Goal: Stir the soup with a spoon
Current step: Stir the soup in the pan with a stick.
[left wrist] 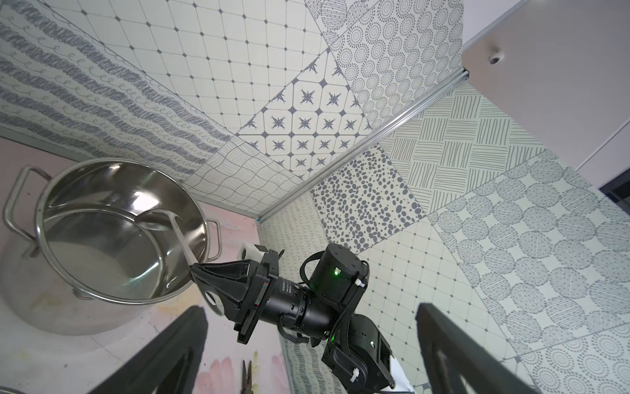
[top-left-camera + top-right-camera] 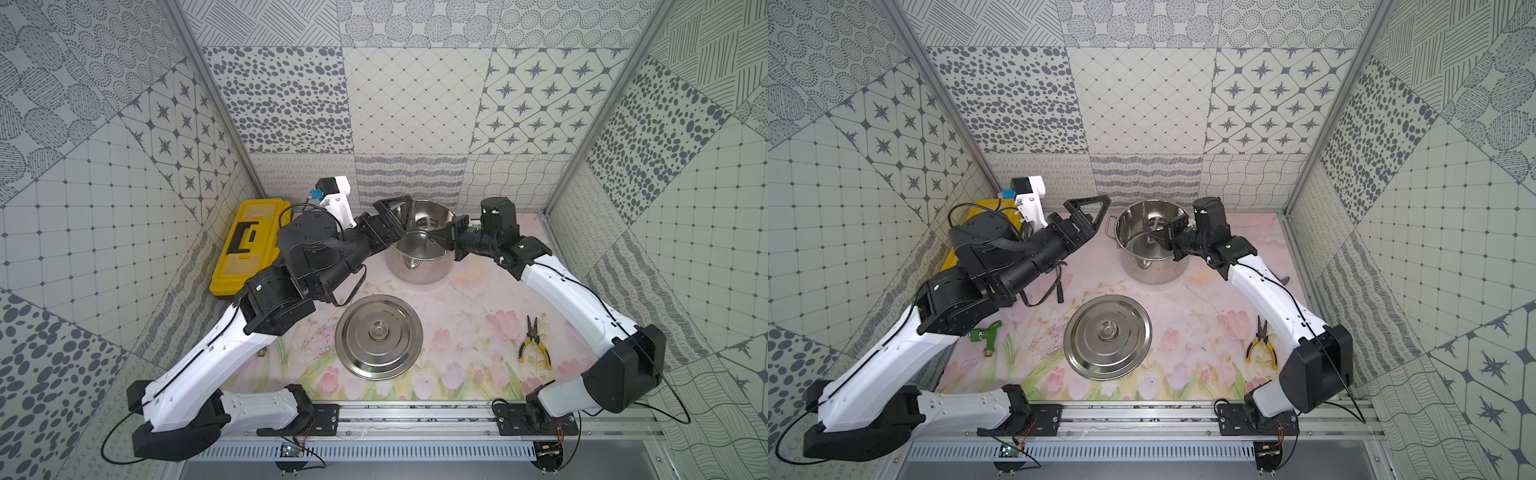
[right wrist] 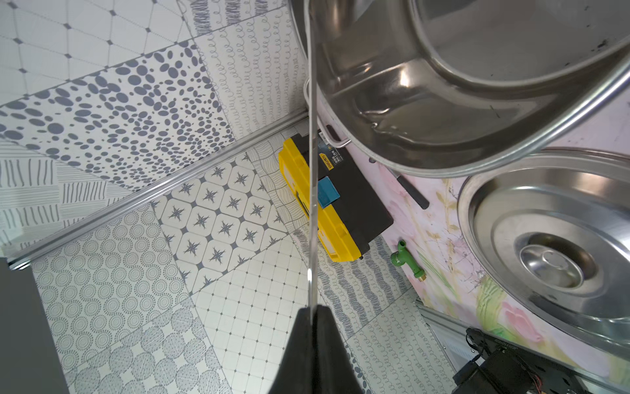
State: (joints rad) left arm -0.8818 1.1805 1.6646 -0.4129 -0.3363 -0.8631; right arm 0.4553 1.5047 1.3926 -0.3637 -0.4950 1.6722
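The big steel pot [image 2: 417, 272] [image 2: 1154, 272] stands at the back of the table. Its inside [image 1: 102, 252] is bare and shiny, and I make out no soup in it. The spoon [image 1: 180, 240], an all-steel ladle, leans inside with its bowl low near the far wall. My right gripper [image 2: 433, 237] [image 3: 312, 309] reaches over the pot's right rim, shut on the spoon's thin handle [image 3: 311, 170]. My left gripper [image 2: 1101, 214] [image 1: 310, 307] hangs open just left of the pot, with nothing between its fingers [image 1: 170, 351].
The pot's flat lid [image 2: 378, 336] lies knob up in the middle of the table. Yellow-handled pliers [image 2: 534, 345] lie at the right. A yellow toolbox [image 2: 245, 245] stands at the back left. Near it lie a green tap [image 2: 984, 334] and a dark-handled hammer [image 3: 410, 192].
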